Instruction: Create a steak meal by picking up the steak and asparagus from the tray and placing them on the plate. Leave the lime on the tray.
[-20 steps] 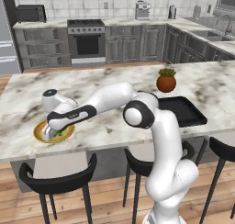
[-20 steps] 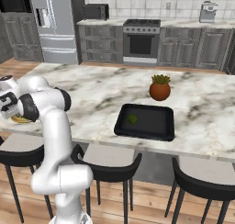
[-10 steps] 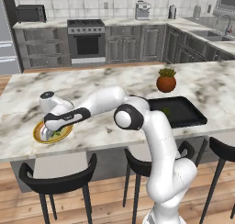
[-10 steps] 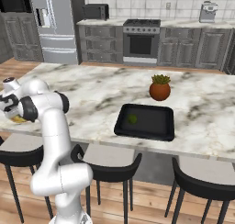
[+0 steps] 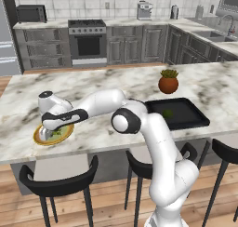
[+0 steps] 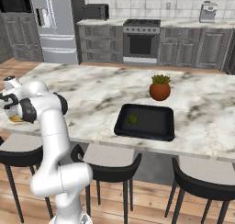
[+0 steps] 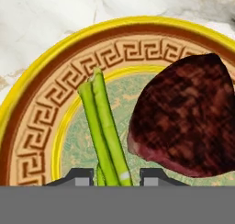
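My fingers [image 7: 118, 177] sit low over the plate [image 7: 41, 122], one dark tip [image 7: 78, 178] on each side of the asparagus [image 7: 103, 131]; the stalks run up between the tips, but whether the pads press on them or stand just clear I cannot tell. In the hand view the asparagus lies on the plate's pale green centre, its tips reaching toward the patterned band inside the yellow rim. Just beside it on that centre rests the steak [image 7: 183, 122], dark red-brown and lumpy, apart from the stalks by a narrow strip of green.

From the left base view I see the plate [image 5: 41, 139] near the front edge of the counter [image 5: 116, 84], toward its left end, with the arm stretched across to it and the hand [image 5: 55, 123] down over it. Further along, past the middle of the counter, the terracotta plant pot [image 5: 168, 83] stands upright, and just in front of it the black tray [image 5: 195, 121] lies near the front edge toward the right end. The lime [image 5: 167, 113] rests on the tray, a small green ball in its left half.

In the right base view the plate [image 6: 13, 119] peeks out at the counter's left end behind the arm, the tray [image 6: 158, 133] lies near the front edge with the lime [image 6: 132, 119] on its left part, and the plant pot [image 6: 159, 90] stands just behind it.
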